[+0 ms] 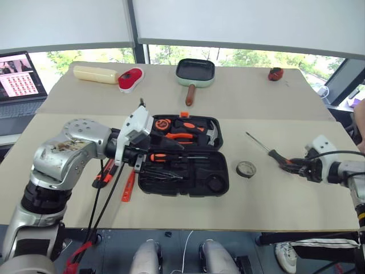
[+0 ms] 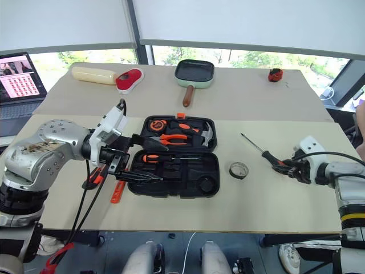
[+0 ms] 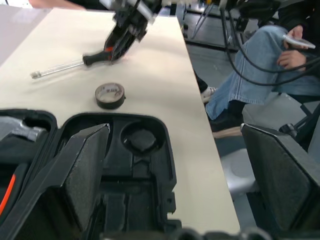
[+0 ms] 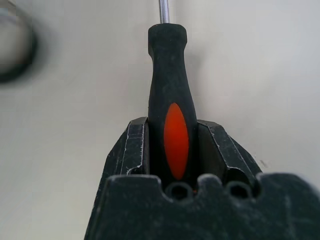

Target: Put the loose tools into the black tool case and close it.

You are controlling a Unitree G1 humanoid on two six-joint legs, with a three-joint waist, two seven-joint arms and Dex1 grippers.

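Nearest the head camera, the black tool case [image 1: 183, 155] lies open on the surface [image 1: 274, 200], lid half away from the robot and tray half toward it. Pliers [image 1: 181, 137] and a hammer [image 1: 209, 133] sit in the lid half; one orange-black screwdriver [image 1: 171, 157] lies across the tray half.

Left tool [image 1: 140, 161]: fingers spread wide, holding nothing, poised at the left edge of the case. In the left wrist view its two fingers [image 3: 82, 175] straddle the tray half without gripping it.

Right tool [image 4: 172, 150]: fingers closed against the handle of a second screwdriver [image 1: 268, 149], which lies on the surface well to the right of the case. The handle sits between the fingers; the shaft points away toward the far left.

Small dark tape roll [image 1: 246, 169]: flat on the surface between the case and the right tool, apart from both.

Utility knife [image 1: 103, 173] and slim orange screwdriver [image 1: 129, 187]: on the surface just left of the case, below the left tool.
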